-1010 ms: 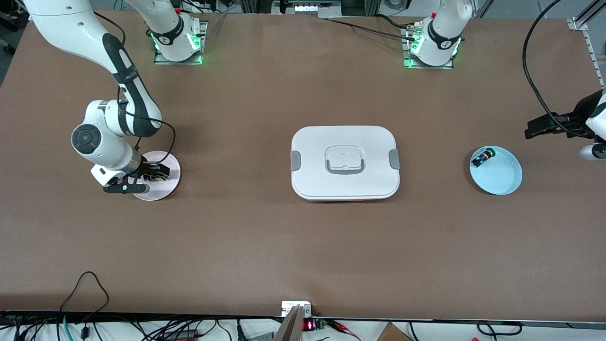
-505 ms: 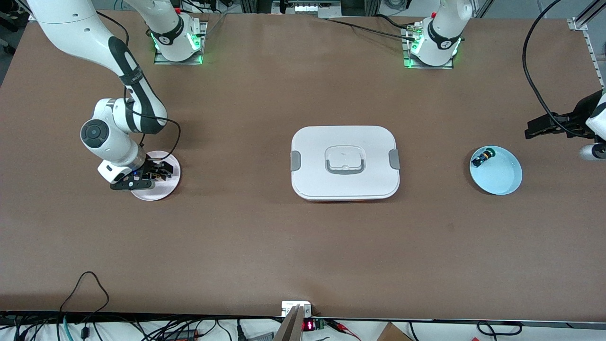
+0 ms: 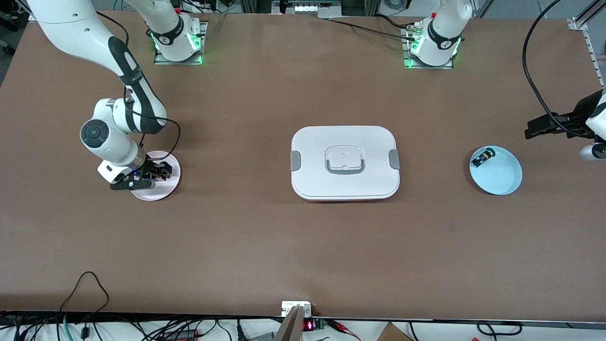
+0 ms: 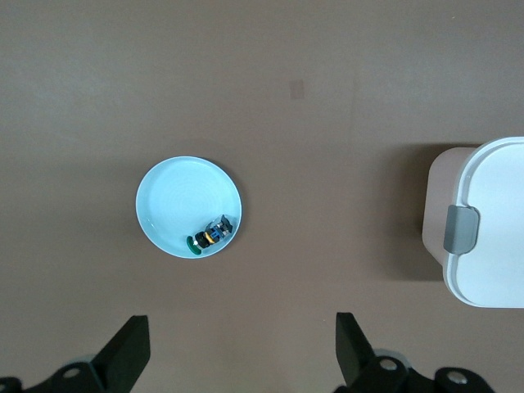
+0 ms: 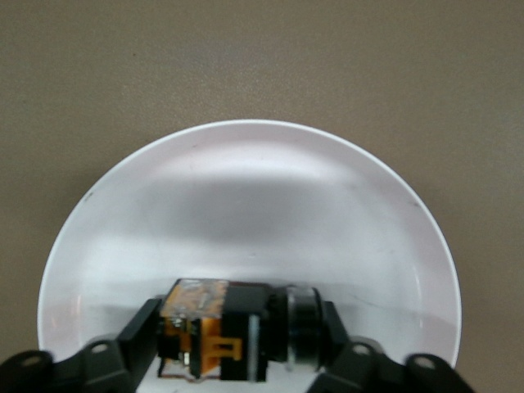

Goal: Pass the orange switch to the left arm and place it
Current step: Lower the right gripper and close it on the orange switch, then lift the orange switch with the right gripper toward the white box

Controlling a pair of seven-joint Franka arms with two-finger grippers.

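Orange switch (image 5: 214, 332): small black component with an orange face, lying in the pink-white plate (image 3: 166, 188) at the right arm's end of the table. In the right wrist view it sits between the two black fingers (image 5: 141, 332), which are closing on its ends.

Right gripper (image 3: 158, 173): low over the pink-white plate, jaws closing on the orange switch. Its arm reaches down from the base at the table's edge farthest from the front camera.

Box (image 3: 344, 162): large white rounded-rectangular container, grey clips on two sides, grey-outlined recessed handle in the lid. Stands at mid-table, between the two plates and well apart from both.

Light blue plate (image 3: 502, 177): round, toward the left arm's end of the table. Holds a small black part with green-yellow tip (image 3: 483, 157) near its rim, on the side toward the box.

Left gripper (image 4: 243, 352): raised over the bare table near the light blue plate, jaws wide apart, holding nothing. The arm waits; in the front view only part of it shows at the frame's edge.

Table (image 3: 265, 246): brown, flat surface.
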